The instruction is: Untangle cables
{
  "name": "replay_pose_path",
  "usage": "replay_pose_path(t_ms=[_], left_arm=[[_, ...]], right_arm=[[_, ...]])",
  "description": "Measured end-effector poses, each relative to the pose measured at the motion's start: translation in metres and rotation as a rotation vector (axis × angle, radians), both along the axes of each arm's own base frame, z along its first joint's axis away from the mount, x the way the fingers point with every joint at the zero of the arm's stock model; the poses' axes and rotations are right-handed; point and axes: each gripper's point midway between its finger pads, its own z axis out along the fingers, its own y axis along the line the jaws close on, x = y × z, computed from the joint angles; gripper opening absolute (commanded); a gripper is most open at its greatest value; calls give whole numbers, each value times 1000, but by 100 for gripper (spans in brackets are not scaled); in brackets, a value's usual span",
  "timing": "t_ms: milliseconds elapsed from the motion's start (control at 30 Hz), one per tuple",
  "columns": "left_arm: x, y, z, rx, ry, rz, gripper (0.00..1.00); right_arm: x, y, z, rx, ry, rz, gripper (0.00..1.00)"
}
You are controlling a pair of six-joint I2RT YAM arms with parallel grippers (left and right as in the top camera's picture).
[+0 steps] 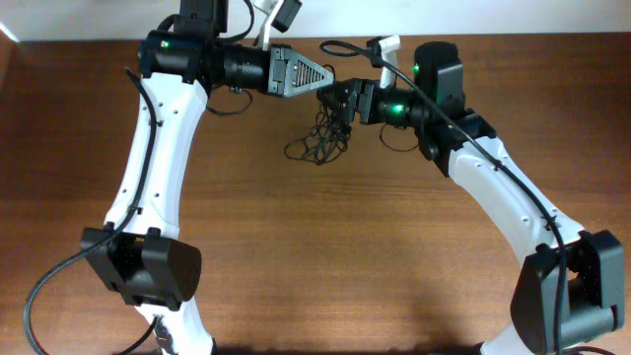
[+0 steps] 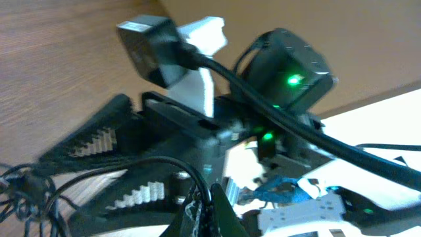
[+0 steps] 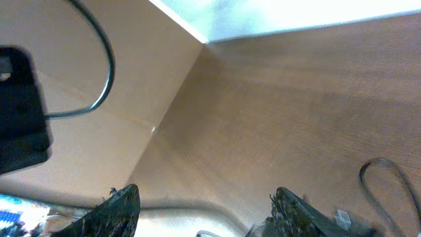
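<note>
The left gripper (image 1: pixel 328 83) is clamped shut on a strand, the cables (image 1: pixel 317 143) hanging as 1 clump clear of the table (image 1: pixel 325 256). The right gripper (image 1: pixel 337 103), jaws apart, sits just beside it; I can't tell if a strand lies between them. Best take 1 loose loop and pull outward slowly. The 2 wrists crowd each other, and the right arm's thick lead (image 2: pixel 263 92) runs close.
</note>
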Motion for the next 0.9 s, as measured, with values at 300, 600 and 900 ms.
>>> replay_pose_path(t_ms=[300,600,900], left_arm=[[-11,-4,14,-86,15,-62,0],[41,44,-68,457,-13,305,3],[86,125,-88,854,-132,637,0]], right_arm=[[33,-17,14,-21,-112,-176,5],[29,-65,-4,-35,67,-216,4],[-4,-94,-71,-238,381,-321,4]])
